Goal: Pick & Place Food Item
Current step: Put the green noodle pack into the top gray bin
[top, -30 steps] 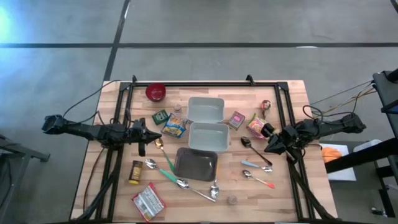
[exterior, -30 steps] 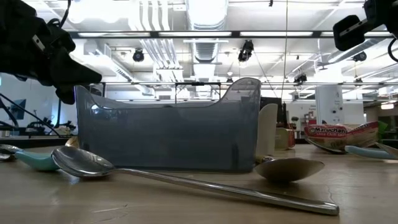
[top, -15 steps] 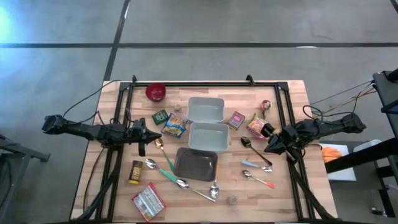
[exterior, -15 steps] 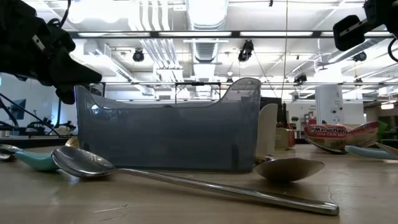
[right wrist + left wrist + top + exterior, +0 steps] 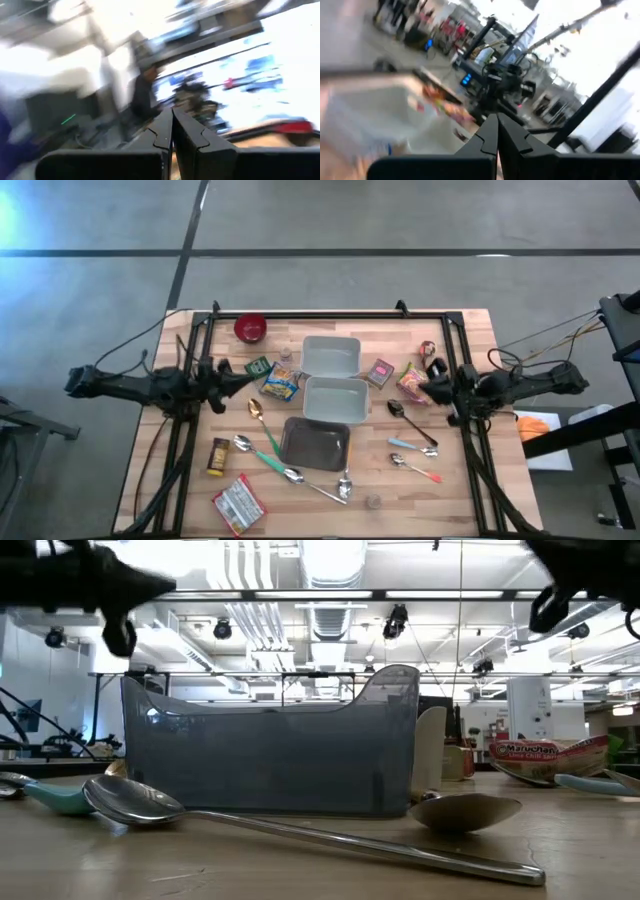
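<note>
Food packets lie flat on the wooden table (image 5: 470, 480): a green one (image 5: 259, 367), a yellow-blue one (image 5: 283, 383), a pink box (image 5: 380, 372), a noodle packet (image 5: 410, 384) (image 5: 548, 756) and a red-white packet (image 5: 238, 504). My left gripper (image 5: 243, 376) (image 5: 496, 134) is shut, held level above the table's left side, just left of the green packet. My right gripper (image 5: 424, 388) (image 5: 172, 126) is shut, above the table's right side beside the noodle packet. Neither holds anything.
Two light grey trays (image 5: 331, 356) (image 5: 335, 400) and a dark tray (image 5: 316, 443) (image 5: 270, 755) sit mid-table. Several spoons (image 5: 268, 448) (image 5: 300, 830) lie near the front. A red bowl (image 5: 250, 329) stands far left, a brown jar (image 5: 218, 457) near left. A black frame (image 5: 330, 316) edges the table.
My left gripper has risen and swung toward the table's far edge, rolling a little. My right gripper has turned somewhat and moved a little toward the far edge, still pointing left, its tip now by the noodle packet. Both stay shut. Nothing on the table has moved.
</note>
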